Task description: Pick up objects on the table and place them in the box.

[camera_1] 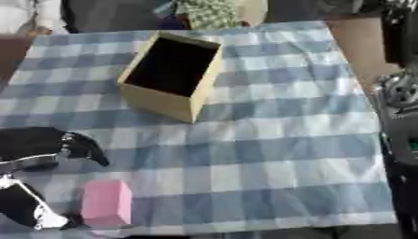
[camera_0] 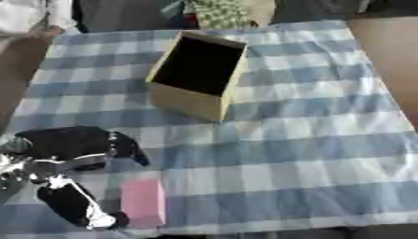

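A pink block (camera_0: 143,203) lies on the checked cloth near the table's front left edge. My left hand (camera_0: 69,142) hovers just left of it, open: its fingers (camera_0: 128,148) point down beyond the block's far end, and its thumb (camera_0: 78,205) reaches along the block's left side with its tip by the near corner. I cannot tell whether the thumb touches the block. The open tan cardboard box (camera_0: 189,100) stands at the middle back, its dark inside showing nothing. My right arm (camera_1: 400,93) shows, at the right edge of the right eye view; its hand points up.
A blue and white checked cloth (camera_0: 310,149) covers the table. Bare brown tabletop (camera_0: 392,51) shows beyond its right side. Green patterned fabric (camera_0: 216,11) and other items lie past the far edge.
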Tool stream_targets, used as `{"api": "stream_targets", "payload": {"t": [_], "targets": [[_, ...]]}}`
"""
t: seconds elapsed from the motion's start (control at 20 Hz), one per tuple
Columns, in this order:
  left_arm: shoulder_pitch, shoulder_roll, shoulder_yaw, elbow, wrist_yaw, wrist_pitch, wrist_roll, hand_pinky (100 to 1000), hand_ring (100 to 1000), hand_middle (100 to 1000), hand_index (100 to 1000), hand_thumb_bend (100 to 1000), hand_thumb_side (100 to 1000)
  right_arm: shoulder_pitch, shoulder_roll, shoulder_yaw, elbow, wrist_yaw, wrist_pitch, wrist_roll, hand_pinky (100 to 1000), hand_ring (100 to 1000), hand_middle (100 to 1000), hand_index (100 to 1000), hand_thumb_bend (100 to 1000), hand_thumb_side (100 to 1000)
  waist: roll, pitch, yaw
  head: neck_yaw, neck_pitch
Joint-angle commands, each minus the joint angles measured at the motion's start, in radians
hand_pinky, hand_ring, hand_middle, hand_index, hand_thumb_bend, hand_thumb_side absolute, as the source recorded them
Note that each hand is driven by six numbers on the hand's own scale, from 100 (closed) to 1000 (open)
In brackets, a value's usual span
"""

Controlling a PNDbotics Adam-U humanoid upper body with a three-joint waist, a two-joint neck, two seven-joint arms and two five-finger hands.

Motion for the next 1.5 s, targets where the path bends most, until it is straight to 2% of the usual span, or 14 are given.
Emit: {"api": "stream_targets", "payload": {"t": [0.05,0.7,0.9,1.5], "targets": [[-0.015,0.018,0.013,-0.013,-0.009,0.005,-0.002,771,833,789,881,511,392,-0.012,-0.014,-0.009,-0.015,0.003,0.002,0.001,847,706,668,749,100,941,-0.002,-0.011,0.001,-0.003,0.006],[-0.01,0.011,0.008,-0.013,-0.064,0.042,-0.012,780,837,785,874,569,420,-0.009,-0.011,-0.011,-0.015,0.003,0.003,-0.001,847,705,667,748,100,940,-0.003,-0.01,0.0,-0.005,0.006],[-0.012,-0.001,-0.005,-0.013,-0.105,0.058,-0.014,783,837,782,872,569,423,-0.008,-0.009,-0.011,-0.015,0.002,0.003,-0.001,847,705,667,748,100,941,-0.003,-0.011,0.0,-0.005,0.006],[-0.019,-0.03,-0.03,-0.013,-0.112,0.077,-0.019,777,833,783,869,546,442,-0.006,-0.006,-0.012,-0.015,0.002,0.004,-0.001,848,705,666,748,100,940,-0.004,-0.01,0.0,-0.006,0.006]]}}
